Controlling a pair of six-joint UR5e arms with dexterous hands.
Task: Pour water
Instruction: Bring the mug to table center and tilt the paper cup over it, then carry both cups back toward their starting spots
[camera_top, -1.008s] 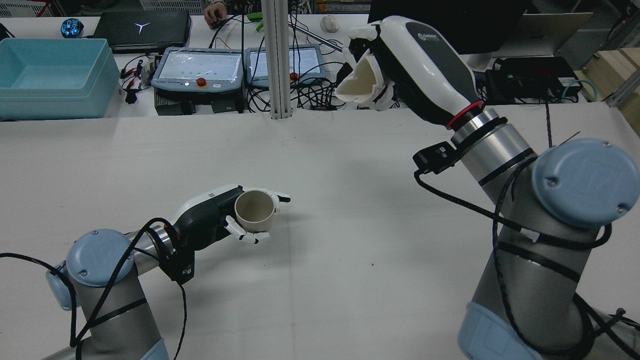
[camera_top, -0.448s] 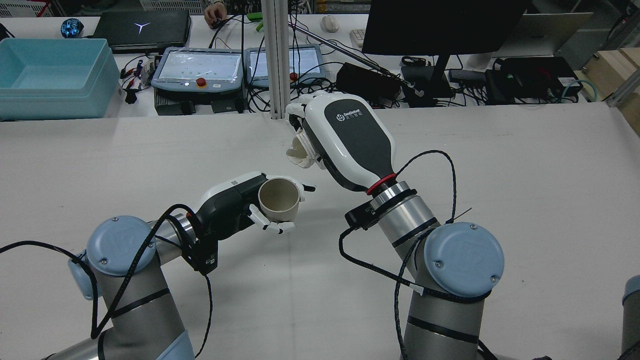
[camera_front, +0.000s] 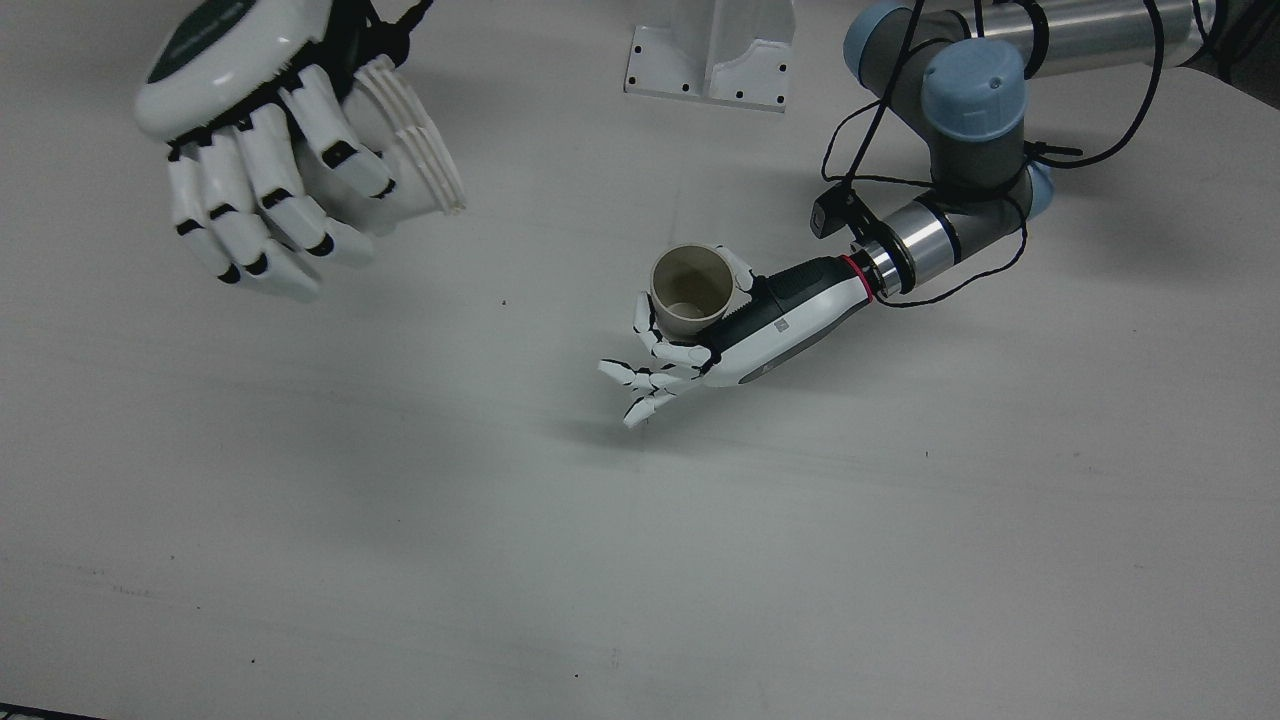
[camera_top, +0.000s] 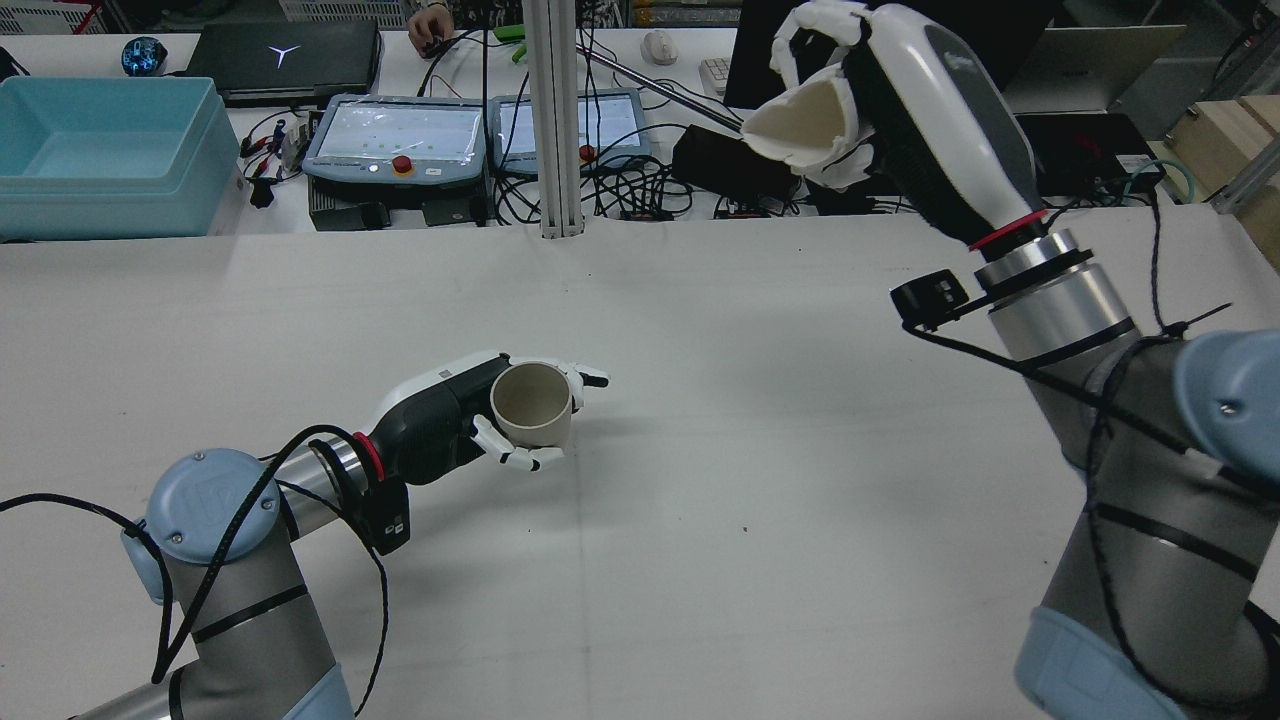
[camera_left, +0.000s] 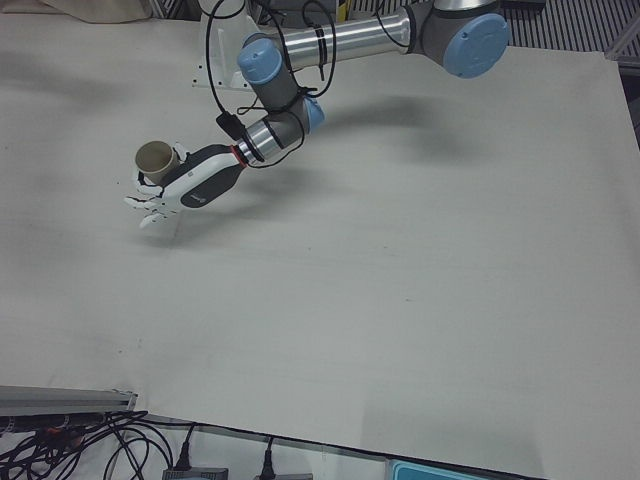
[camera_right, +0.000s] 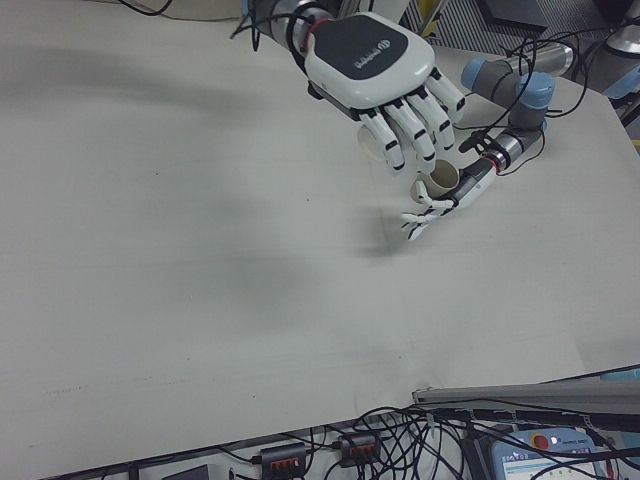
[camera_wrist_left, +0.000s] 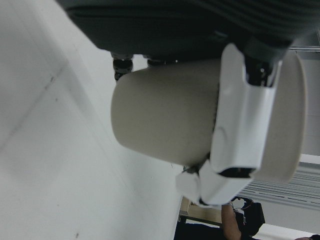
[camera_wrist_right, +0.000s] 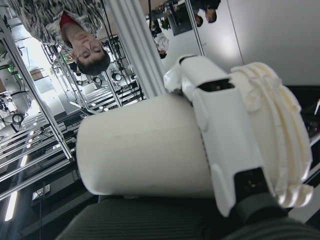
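Spanning every view but the right hand's, the white table (camera_top: 700, 520) carries both arms. The right arm (camera_top: 1120, 470) rises steeply from its side, lifting the right hand (camera_top: 900, 90) high above the table; its fingers (camera_front: 260, 210) curl tightly around a white ribbed cup (camera_top: 800, 120), tipped on its side with the mouth facing the middle of the station. The left arm (camera_top: 230, 540) reaches low across the table, and the left hand (camera_top: 450, 425) wraps its fingers (camera_front: 660, 350) around a beige cup (camera_top: 530, 405), upright with its mouth open upward, near the table's middle; its base is clear of the surface. The 2 cups sit well apart. Nothing shows inside the beige cup in the front view.
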